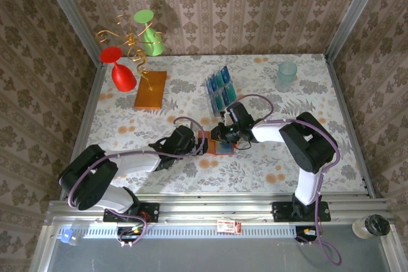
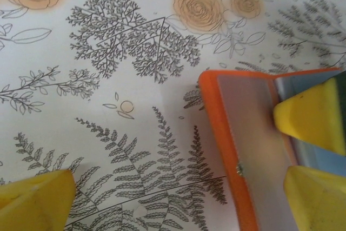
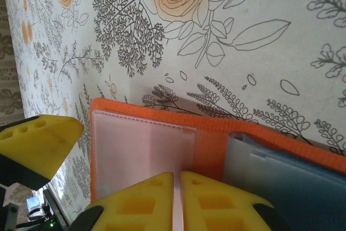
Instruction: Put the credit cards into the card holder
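Found card holder [image 3: 208,139] lying open mid-table [image 1: 159,170], toward near edge. Noted left gripper's [image 2: 173,204] jaws at full spread, one finger [image 2: 319,198] over holder. Saw right gripper's [image 3: 175,198] jaws pinched almost together over clear pocket [image 3: 140,144]; perhaps gripping something thin, cannot tell.

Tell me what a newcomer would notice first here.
Mid-table, both arms meet over the open orange-red folding card holder. The left gripper is spread wide across its edge, and the right gripper is pinched shut above its clear pocket. At the far left, a red goblet and a green goblet sit on a gold wire stand. Beside them, a clear plastic rack holds blue and teal credit cards.
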Available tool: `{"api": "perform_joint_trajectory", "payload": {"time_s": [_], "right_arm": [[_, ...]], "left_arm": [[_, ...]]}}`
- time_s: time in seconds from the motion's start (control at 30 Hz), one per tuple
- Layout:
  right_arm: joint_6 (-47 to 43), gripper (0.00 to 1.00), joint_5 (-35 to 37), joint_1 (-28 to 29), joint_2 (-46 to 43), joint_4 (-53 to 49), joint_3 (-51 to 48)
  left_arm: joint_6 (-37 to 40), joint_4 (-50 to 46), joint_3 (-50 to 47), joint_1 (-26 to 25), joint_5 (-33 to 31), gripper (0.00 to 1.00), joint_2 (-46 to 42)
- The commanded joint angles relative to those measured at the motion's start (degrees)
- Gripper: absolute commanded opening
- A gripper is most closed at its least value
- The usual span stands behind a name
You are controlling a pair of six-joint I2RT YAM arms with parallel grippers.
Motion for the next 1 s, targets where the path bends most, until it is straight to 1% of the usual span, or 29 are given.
{"api": "perform_joint_trajectory", "payload": {"time_s": [0.0,0.13,0.17,0.23,0.33,0.4,0.47,0.6,0.73,0.87,0.97], "right_arm": [[0.6,0.12,-0.6,0.0,-1.1,0.0,-0.4],[-0.9,0.16,0.5,-0.8,-5.2,-3.9,1.4],[-1.7,0.18,1.2,-1.2,-6.5,-5.8,2.3],[-3.2,0.27,3.1,-1.9,-8.6,-9.6,4.3],[-6.8,0.43,9.0,-3.0,-10.9,-17.3,9.0],[-9.9,0.52,15.5,-3.3,-11.6,-23.8,13.6],[-12.7,0.55,20.2,-3.4,-11.4,-28.5,17.7],[-19.6,0.56,27.0,-3.4,-10.2,-35.7,24.7],[-23.6,0.54,32.5,-3.3,-8.1,-39.1,29.1],[-26.0,0.5,34.8,-3.3,-4.0,-43.6,34.8],[-27.3,0.46,33.4,-3.3,-0.2,-46.7,39.4]], "left_arm": [[1.6,-3.0,1.6,-0.5,-2.7,1.0,1.5],[1.5,-4.4,1.6,-0.8,-4.0,1.0,2.3],[1.4,-4.4,1.4,-0.8,-4.1,1.0,2.5],[1.2,-4.4,1.2,-0.8,-4.2,1.0,2.7],[1.1,-3.6,0.7,-0.9,-4.4,1.0,2.9],[1.0,-3.2,0.4,-1.0,-4.4,1.0,2.8],[1.0,-2.7,0.2,-1.1,-4.6,1.0,2.8],[1.0,-1.9,-0.3,-1.2,-4.4,1.0,2.5],[0.9,-1.0,-1.0,-1.3,-4.6,1.0,2.4],[0.8,-0.2,-1.6,-1.2,-4.7,1.0,2.4],[0.6,0.3,-1.8,-1.3,-4.8,1.0,2.5]]}}
